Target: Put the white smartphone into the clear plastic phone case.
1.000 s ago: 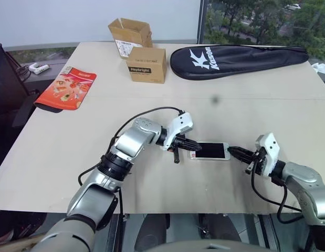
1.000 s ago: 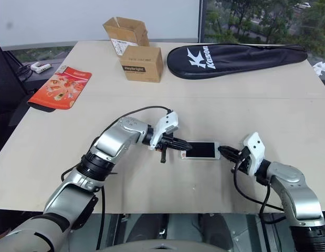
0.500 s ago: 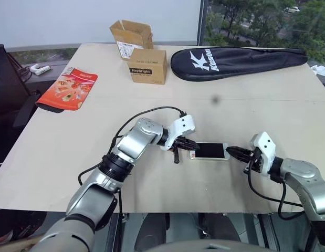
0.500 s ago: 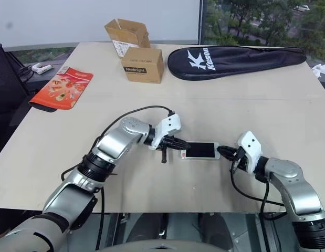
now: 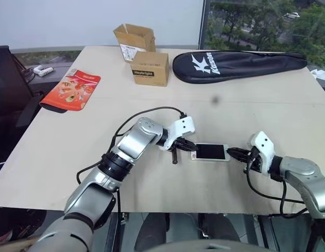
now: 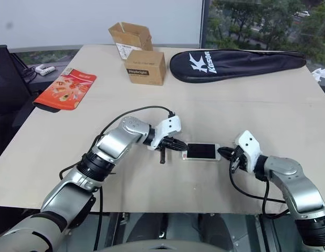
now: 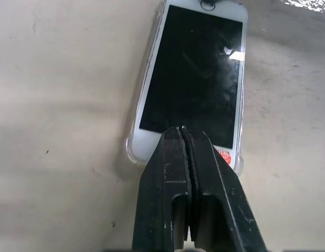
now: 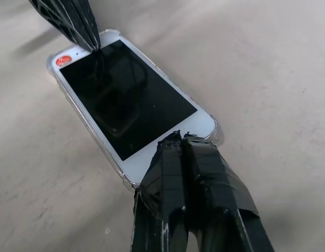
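Your phone [image 5: 210, 151] is lying flat in the case [image 7: 132, 152] mid-counter [image 5: 230, 110], your left end effector [image 5: 190, 148] pressing one end, fingers together, your right end effector [image 5: 231, 153] pinched together, touching the other end

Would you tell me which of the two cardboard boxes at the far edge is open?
The farther cardboard box, flaps up; the nearer Heybright box before it is closed.
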